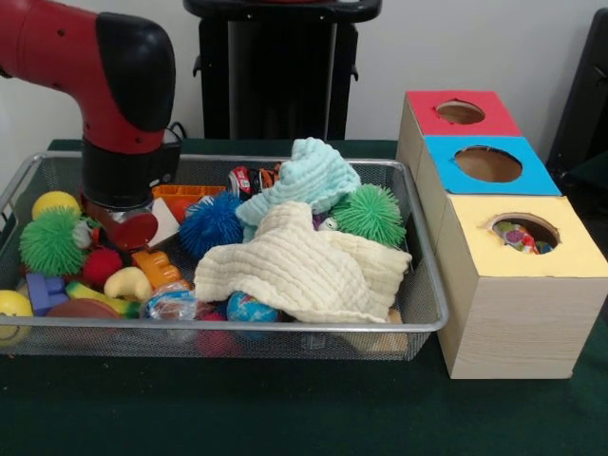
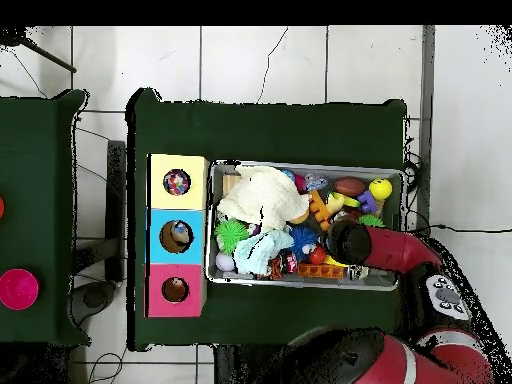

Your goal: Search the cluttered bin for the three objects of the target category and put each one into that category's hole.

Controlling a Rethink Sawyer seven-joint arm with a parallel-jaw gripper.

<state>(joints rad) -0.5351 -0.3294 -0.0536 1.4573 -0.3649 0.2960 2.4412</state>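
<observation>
The arm point(image 1: 119, 104) stands lowered into the bin point(image 1: 418, 323), at its 9 o'clock end in the front view. Its wrist hides the gripper; whether the fingers are spread or pinching something cannot be told.

Box point(image 1: 518, 313) beside the bin carries three holes. The yellow hole point(image 1: 523, 231) shows small coloured items inside. From overhead, the blue hole point(image 2: 176, 235) also appears to hold something, though what is unclear. The target category is not evident, so I cannot count deliveries; judged from the contents, some sorting is done.

Bin remains crowded. A cream cloth point(image 1: 304, 271) and a pale blue cloth point(image 1: 309, 176) cover the centre, likely concealing items. Visible around the arm: green spiky ball point(image 1: 50, 240), blue spiky ball point(image 1: 211, 224), yellow ball point(image 1: 55, 202), orange block point(image 1: 157, 268). A second green spiky ball point(image 1: 370, 214) sits at 2 o'clock from the cream cloth.

Searching under the cloths looks outstanding.
</observation>
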